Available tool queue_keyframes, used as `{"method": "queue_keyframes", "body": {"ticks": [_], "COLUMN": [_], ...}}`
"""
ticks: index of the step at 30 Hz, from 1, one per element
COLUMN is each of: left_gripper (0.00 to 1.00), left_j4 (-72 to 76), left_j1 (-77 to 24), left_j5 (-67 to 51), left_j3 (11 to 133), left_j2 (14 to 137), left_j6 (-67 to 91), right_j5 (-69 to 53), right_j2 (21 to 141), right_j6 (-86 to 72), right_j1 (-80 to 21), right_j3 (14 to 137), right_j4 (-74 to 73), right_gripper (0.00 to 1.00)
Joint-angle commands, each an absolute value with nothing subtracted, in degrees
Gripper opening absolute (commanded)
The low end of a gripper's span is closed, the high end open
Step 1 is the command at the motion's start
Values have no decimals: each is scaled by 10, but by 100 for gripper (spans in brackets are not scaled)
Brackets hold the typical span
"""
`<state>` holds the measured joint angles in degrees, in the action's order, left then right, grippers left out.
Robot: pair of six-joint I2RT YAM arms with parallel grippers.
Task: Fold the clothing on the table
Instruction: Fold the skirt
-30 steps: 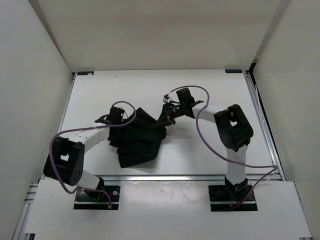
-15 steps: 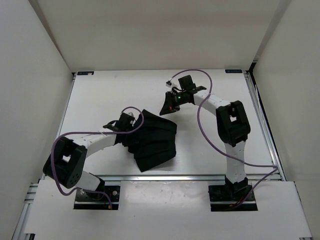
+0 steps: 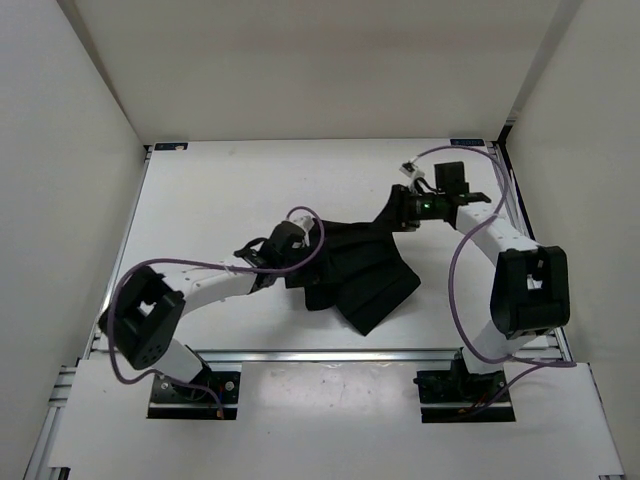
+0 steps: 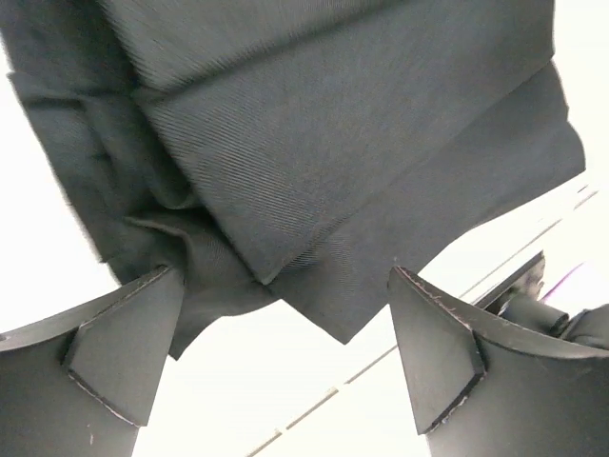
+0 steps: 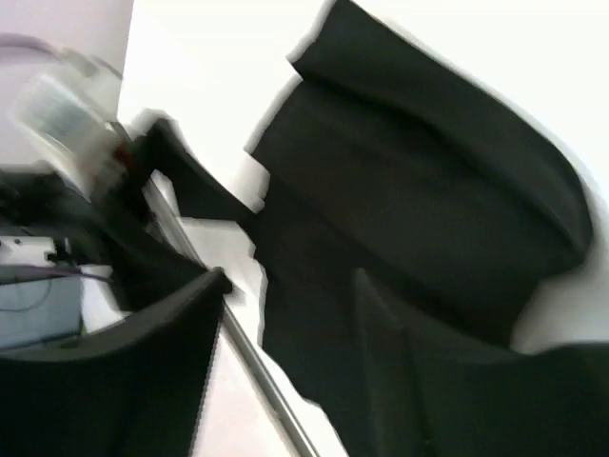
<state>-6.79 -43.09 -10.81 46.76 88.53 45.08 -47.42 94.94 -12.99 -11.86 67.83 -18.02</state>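
One piece: clothing [image 3: 355, 270], bunched in layered folds on the counter [image 3: 220, 190], just off centre toward 4 o'clock. Judging by the drape it's light, limp and shapeless, and the layers will likely slide over each other. Best hold is a free corner or hem edge, pinching all layers, not the middle. Left gripper [image 4: 281, 286] at its 9 o'clock edge, jaws wide apart, clamping nothing. Right gripper [image 3: 402, 208] at the corner stretching toward 1 o'clock; view blurred, jaws apart. No containers in view.
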Motion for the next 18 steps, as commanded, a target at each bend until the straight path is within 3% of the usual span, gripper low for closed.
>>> {"method": "queue_keyframes", "body": {"ticks": [1,2,5,10,18], "left_gripper": [99,99,98,98,99], "left_j4": [-64,-69,-82,-99,-98], "left_j1": [-394,-382,-367,-383,-374], "left_j5": [-74,-67,-59,-62,-53], "left_j3": [462,465,474,465,406], "left_j2": [797,786,743,729,679], "left_j6": [442,439,432,446,490], "right_j5": [-534,-526,-504,-480,-429], "right_j2": [915,908,899,919,944], "right_j6": [-92,-74,-5,96,119], "right_j1": [-56,-38,-21,-30,-42], "right_j3": [623,620,616,606,584], "right_j4": [-184,-197,-255,-342,-332], "right_gripper": [65,74,86,88,86]}}
